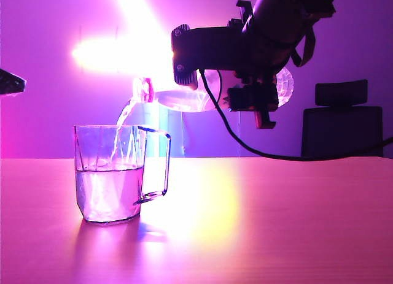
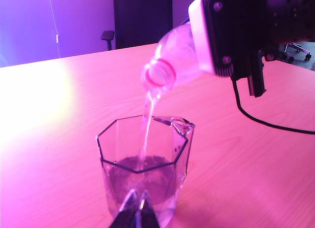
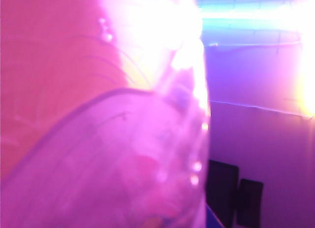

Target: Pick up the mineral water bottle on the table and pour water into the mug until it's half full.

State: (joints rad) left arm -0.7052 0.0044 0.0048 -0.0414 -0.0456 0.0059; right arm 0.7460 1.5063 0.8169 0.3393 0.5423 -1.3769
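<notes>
Under violet light the right gripper [image 1: 255,103], clamped on the tipped mineral water bottle [image 1: 184,97], pours into the mug [image 1: 110,173] standing below it on the glossy wooden desk [image 1: 276,222], while the left gripper [image 2: 135,215] sits near the mug, its jaws shut.

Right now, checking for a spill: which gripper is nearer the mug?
Left. The left gripper is raised beside the mug; the right gripper holds the bottle tilted above it.

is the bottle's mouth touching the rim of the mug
Apart. In the exterior view the mineral water bottle, held tipped by the right gripper, has its mouth clearly above the mug, with only the water stream bridging the gap.
</notes>
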